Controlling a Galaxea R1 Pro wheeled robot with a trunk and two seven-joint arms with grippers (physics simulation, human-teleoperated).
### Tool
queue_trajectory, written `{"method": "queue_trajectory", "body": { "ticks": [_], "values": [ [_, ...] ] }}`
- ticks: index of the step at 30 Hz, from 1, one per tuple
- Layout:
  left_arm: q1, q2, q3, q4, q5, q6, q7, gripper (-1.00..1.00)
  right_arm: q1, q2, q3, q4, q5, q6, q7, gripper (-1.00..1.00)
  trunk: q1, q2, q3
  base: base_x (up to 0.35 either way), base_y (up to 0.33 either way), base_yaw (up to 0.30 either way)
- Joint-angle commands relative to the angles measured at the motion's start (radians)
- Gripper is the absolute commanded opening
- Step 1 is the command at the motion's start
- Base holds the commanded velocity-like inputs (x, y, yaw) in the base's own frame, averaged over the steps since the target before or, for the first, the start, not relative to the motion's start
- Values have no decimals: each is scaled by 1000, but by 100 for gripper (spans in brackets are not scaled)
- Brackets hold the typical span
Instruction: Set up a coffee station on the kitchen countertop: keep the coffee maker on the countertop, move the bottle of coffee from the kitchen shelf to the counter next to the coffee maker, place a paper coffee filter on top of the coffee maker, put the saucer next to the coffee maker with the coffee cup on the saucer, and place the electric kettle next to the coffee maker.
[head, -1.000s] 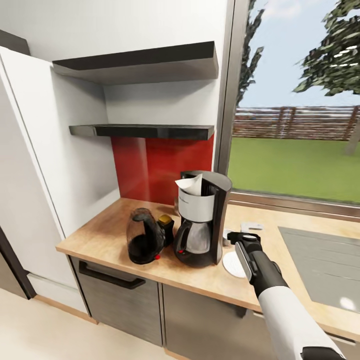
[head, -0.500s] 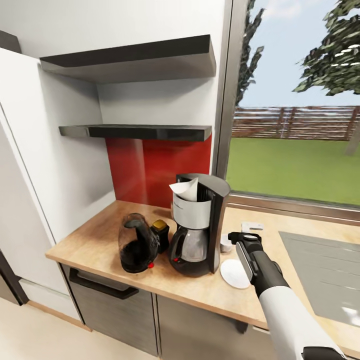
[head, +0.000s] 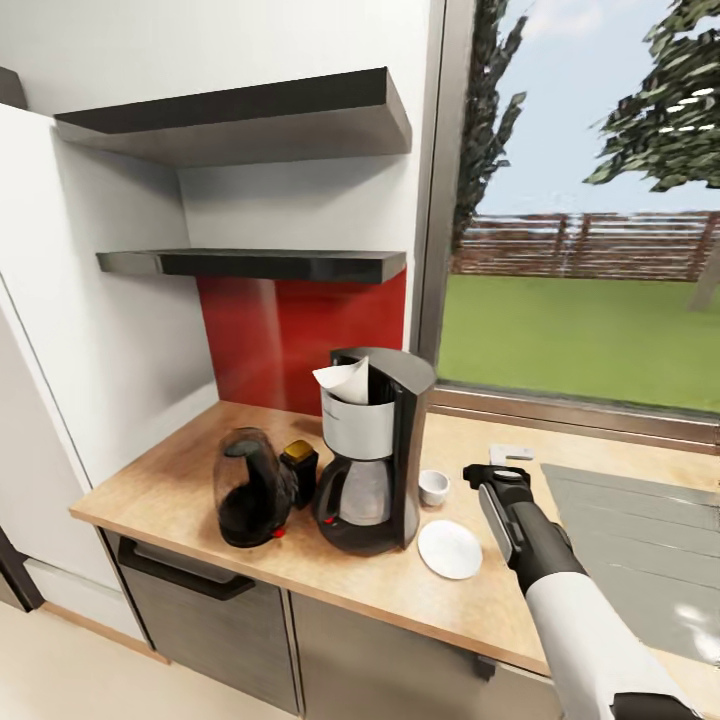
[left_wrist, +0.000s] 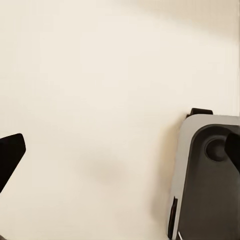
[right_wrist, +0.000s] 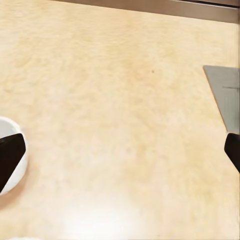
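One saucer (head: 449, 549) sits near countertop (head: 170, 480) edge, seemingly beside cup (head: 433, 487).

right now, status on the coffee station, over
Right gripper open, empty, above countertop. Coffee cup on the counter beside saucer, not on it. Filter, kettle, bottle set at coffee maker. Nothing in the way.

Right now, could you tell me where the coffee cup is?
In the head view, the coffee cup stands on the countertop, right of the coffee maker, just behind the saucer.
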Motion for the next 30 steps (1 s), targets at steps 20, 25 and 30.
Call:
{"method": "queue_trajectory", "body": {
  "ticks": [20, 25, 30],
  "values": [
    [0, 0, -9, 3, 9, -3, 3, 100, 0, -15, 7, 3, -1, 54, 20, 100, 0, -1, -1, 0, -16, 0],
    [0, -1, -9, 4, 9, -3, 3, 100, 0, -16, 6, 2, 22, 76, 143, 100, 0, -1, -1, 0, 0, 0],
    [0, -2, -9, 3, 9, -3, 3, 100, 0, -15, 7, 2, 30, 93, 158, 100, 0, -1, -1, 0, 0, 0]
  ]
}}
